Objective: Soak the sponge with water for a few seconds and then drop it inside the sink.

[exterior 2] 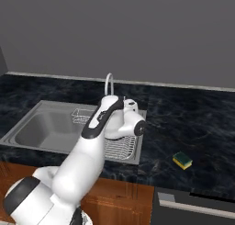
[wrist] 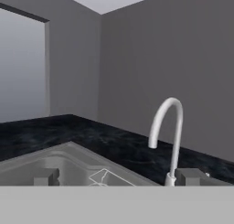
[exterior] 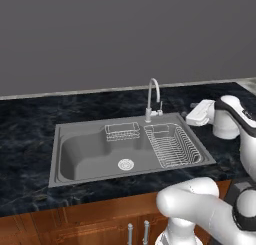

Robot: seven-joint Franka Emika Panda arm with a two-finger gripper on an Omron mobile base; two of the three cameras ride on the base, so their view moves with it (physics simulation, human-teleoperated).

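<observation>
Glossy white arm (exterior 2: 87, 160), dark joints

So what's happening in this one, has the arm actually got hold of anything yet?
Not yet. The gripper is open and empty, held up near the faucet at the back of the sink. The sponge lies untouched on the dark counter, well to the right of the basin. No water is running from the spout. A wire dish rack and a small wire basket sit inside the sink.
</observation>
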